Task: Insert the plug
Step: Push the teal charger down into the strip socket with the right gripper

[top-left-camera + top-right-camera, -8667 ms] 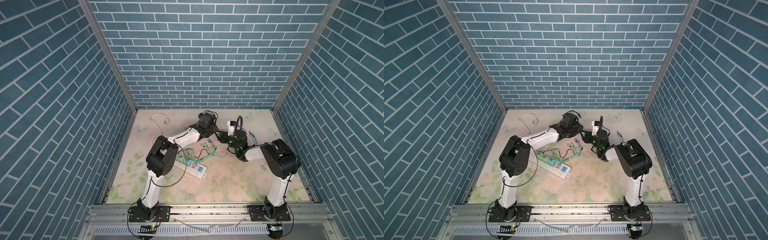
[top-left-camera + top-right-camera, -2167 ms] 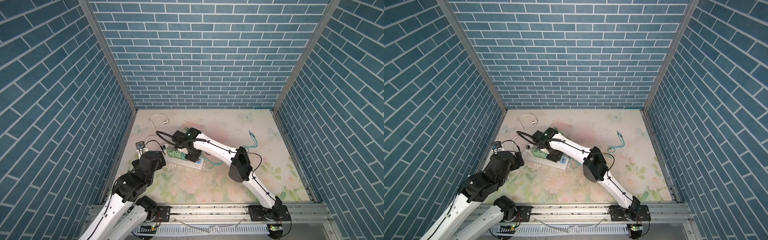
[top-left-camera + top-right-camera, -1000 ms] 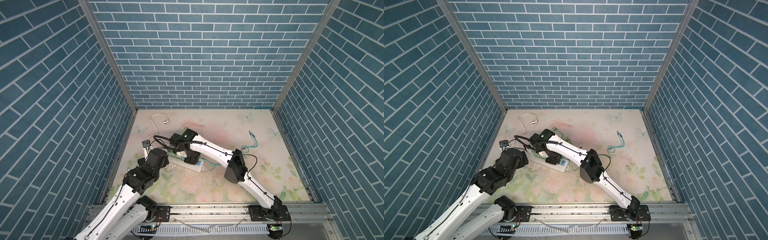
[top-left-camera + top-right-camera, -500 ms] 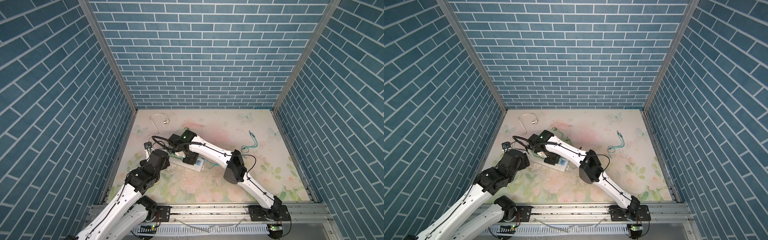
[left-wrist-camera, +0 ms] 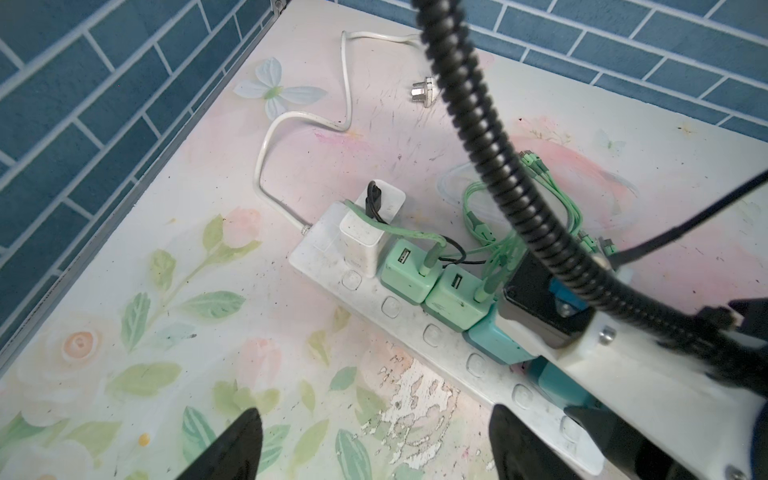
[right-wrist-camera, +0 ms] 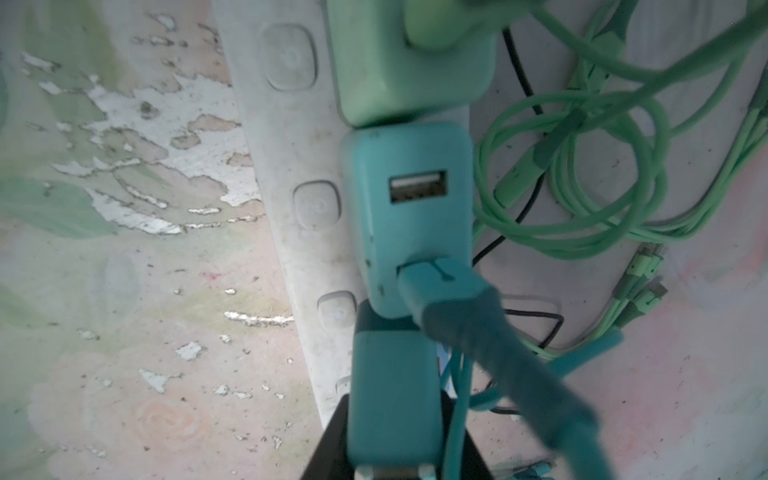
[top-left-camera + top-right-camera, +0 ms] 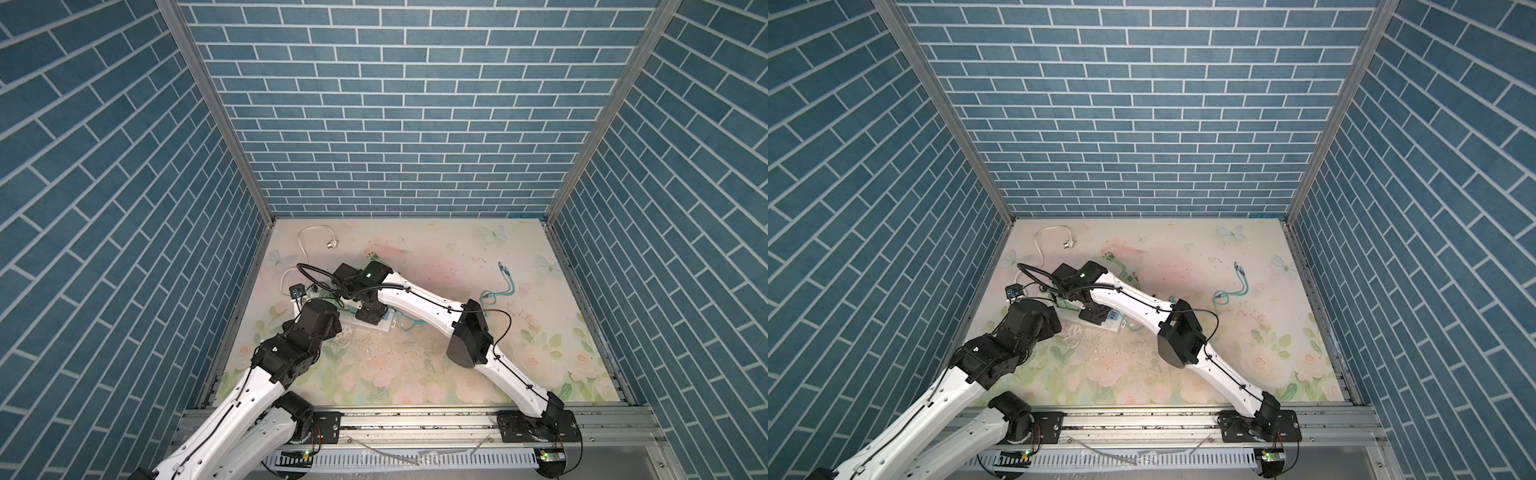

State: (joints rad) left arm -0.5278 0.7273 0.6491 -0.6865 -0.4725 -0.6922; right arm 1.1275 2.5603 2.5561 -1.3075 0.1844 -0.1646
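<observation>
Right wrist view: plug (image 6: 390, 395) (underside hidden)

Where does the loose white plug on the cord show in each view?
Top view: white plug, back left of the mat.
Top view: white plug, same spot.
Left wrist: beyond the power strip, at its cord's end.
Right wrist: not in it.
Shared landmark: the power strip.

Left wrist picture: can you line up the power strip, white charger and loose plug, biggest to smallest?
1. power strip
2. white charger
3. loose plug, which lies farther off, so it may only look smallest.
</observation>
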